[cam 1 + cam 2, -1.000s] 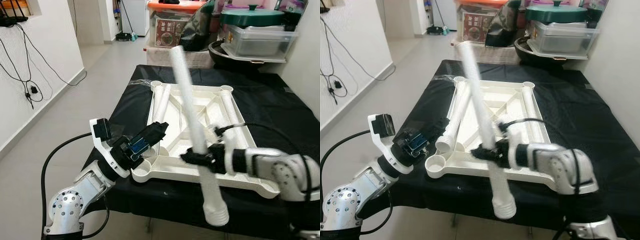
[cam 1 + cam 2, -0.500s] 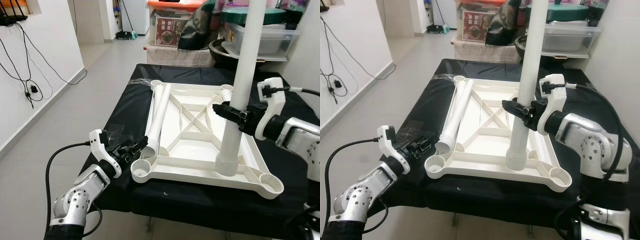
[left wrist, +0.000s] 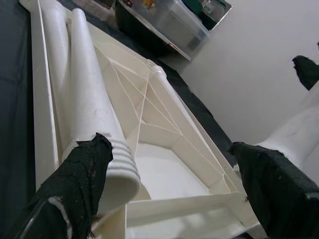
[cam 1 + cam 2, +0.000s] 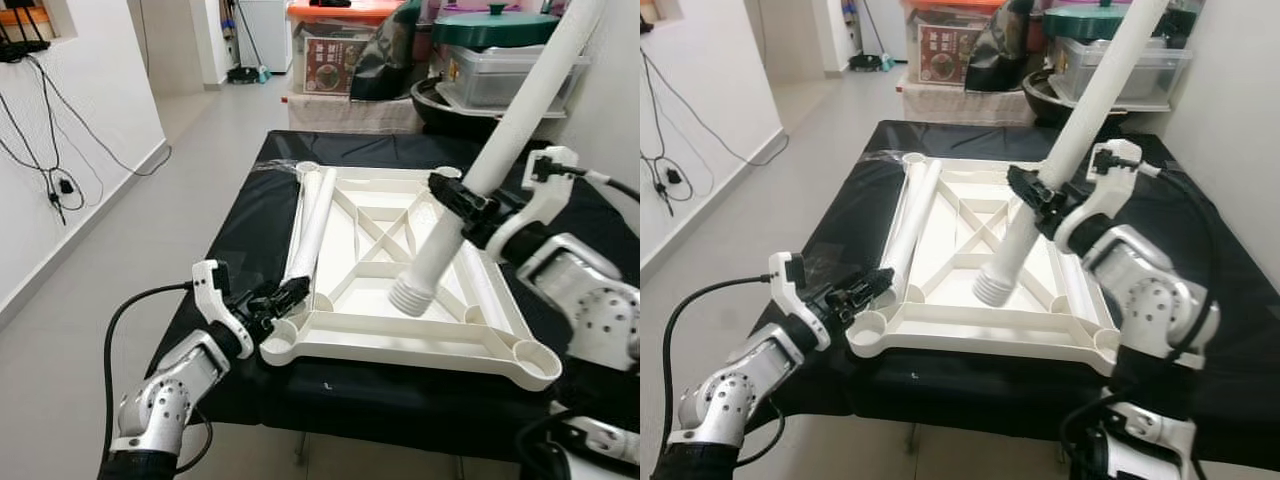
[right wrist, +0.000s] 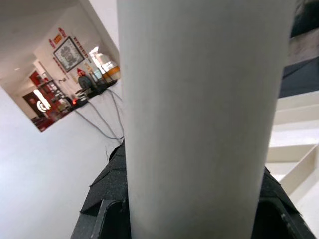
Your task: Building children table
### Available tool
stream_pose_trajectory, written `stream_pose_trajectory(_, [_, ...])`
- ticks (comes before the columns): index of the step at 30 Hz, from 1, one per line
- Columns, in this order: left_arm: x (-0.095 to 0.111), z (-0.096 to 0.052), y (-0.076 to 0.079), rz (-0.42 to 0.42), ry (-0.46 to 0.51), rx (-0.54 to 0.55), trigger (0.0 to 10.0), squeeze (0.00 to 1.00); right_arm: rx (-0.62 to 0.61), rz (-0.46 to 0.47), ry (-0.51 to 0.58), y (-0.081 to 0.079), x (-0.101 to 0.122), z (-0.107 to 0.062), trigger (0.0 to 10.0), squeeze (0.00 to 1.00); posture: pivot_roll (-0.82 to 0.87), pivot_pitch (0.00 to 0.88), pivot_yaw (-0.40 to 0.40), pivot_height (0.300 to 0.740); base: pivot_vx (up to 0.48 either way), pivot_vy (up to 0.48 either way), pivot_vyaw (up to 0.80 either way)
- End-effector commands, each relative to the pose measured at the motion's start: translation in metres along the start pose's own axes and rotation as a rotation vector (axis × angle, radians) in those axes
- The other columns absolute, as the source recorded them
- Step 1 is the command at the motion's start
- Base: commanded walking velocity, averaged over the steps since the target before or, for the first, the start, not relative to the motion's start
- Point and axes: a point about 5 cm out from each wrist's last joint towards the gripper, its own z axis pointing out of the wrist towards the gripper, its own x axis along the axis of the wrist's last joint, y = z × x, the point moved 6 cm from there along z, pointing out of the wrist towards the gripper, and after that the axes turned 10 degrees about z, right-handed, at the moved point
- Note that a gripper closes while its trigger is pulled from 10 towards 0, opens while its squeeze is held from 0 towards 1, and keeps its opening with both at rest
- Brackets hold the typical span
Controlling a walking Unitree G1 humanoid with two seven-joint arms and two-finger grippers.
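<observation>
Silver arm segments are seen nearest the camera, the left one reaching up from low on the left toward a desk draped in black cloth (image 4: 250,215). The left hand (image 4: 283,297) is placed at the near left corner of an upturned white plastic tabletop (image 4: 330,340) that lies flat on the cloth; its black fingers (image 3: 82,172) are spread apart, and nothing is held between them. In the left wrist view, one finger is seen just beside the ribbed end of a white plastic tube leg (image 4: 312,225) that lies inside the tabletop along its left rim.

At the near left corner of the tabletop a round open socket (image 4: 282,347) is seen, with another at the near right corner (image 4: 531,353). Crossed ribs run over the tabletop's underside.

Further in, on the right, the right hand (image 4: 462,208) is closed around a second long white plastic tube leg (image 4: 500,135), gripped nearer its lower end. This leg is held tilted, its ribbed lower end (image 4: 410,296) hanging above the middle of the tabletop and its upper end running out of the top of the picture.

Beyond the desk, a clear plastic storage bin (image 4: 500,80) with a green-lidded pot (image 4: 495,28) on top is seen against the wall, beside an orange-lidded box (image 4: 345,35).
</observation>
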Motion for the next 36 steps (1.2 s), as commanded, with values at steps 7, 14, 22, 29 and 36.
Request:
stream_pose_trajectory(7, [0.002, -0.005, -0.002, 0.024, 0.006, 0.005, 10.0, 0.00, 0.019, 0.064, 0.042, -0.008, -0.007, 0.006, 0.0, 0.00, 0.03, 0.000, -0.011, 0.740, 0.000, 0.000, 0.00])
stream_pose_trajectory(14, [0.003, -0.005, -0.004, 0.031, 0.009, 0.003, 10.0, 0.00, 0.027, 0.077, 0.045, -0.012, -0.013, 0.009, 0.0, 0.00, 0.03, 0.000, -0.011, 0.740, 0.000, 0.000, 0.00])
stream_pose_trajectory(22, [0.006, -0.006, -0.003, 0.034, 0.017, -0.004, 10.0, 0.00, 0.032, 0.077, 0.047, -0.012, -0.016, 0.008, 0.0, 0.00, 0.03, 0.000, -0.006, 0.740, 0.000, 0.000, 0.00])
stream_pose_trajectory(29, [0.017, -0.011, -0.009, 0.044, 0.042, -0.006, 10.0, 0.00, 0.314, 0.061, 0.043, -0.053, -0.017, -0.003, 0.0, 0.00, 0.04, 0.000, -0.009, 0.740, 0.000, 0.000, 0.00])
stream_pose_trajectory(36, [0.025, -0.013, -0.010, 0.058, 0.062, -0.017, 10.0, 0.00, 0.684, 0.043, -0.077, -0.106, -0.031, -0.030, 0.0, 0.00, 0.06, 0.000, -0.013, 0.740, 0.000, 0.000, 0.00])
